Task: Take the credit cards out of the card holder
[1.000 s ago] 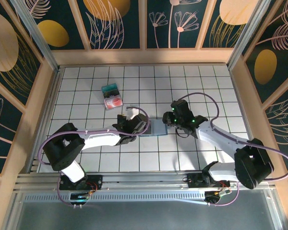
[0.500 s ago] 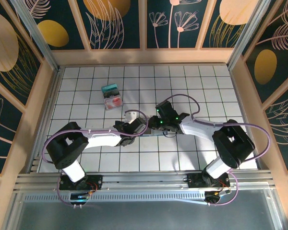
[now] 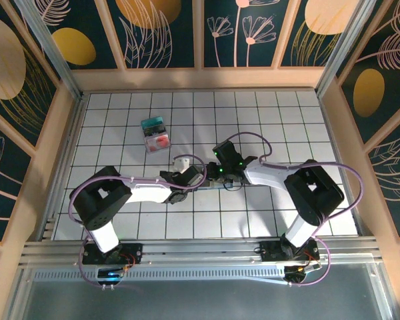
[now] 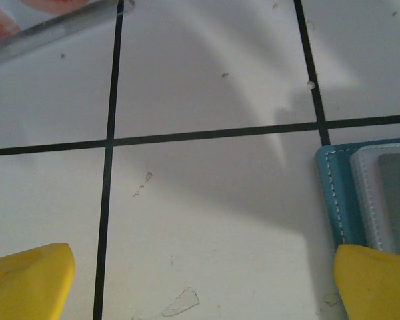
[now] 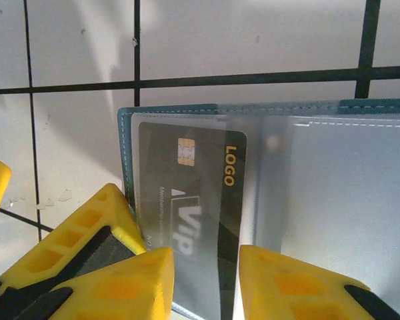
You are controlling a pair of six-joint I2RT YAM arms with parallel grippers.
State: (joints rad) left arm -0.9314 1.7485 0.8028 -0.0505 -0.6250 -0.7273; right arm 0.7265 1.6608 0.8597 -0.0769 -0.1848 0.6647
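Observation:
The card holder (image 5: 333, 173) lies open and flat on the white tiles, teal-edged with clear sleeves. A dark credit card (image 5: 200, 180) printed LOGO and VIP sits inside its left sleeve. My right gripper (image 5: 207, 283) hovers low over that sleeve, its jaws narrowly open with the card showing between the yellow fingertips. My left gripper (image 4: 203, 283) is wide open on bare tile, its right finger (image 4: 377, 280) at the holder's left edge (image 4: 337, 193). From above, both grippers (image 3: 187, 177) (image 3: 221, 172) meet over the mostly hidden holder (image 3: 209, 181).
A teal and red-pink card pile (image 3: 155, 135) lies on the tiles behind and left of the left gripper; its edge shows at the top left of the left wrist view (image 4: 47, 27). Wooden walls (image 3: 60, 140) ring the tiled floor.
The right arm has folded in and carried its gripper left onto the card holder, jaws narrowing slightly. The left gripper stayed wide open and shifted only slightly.

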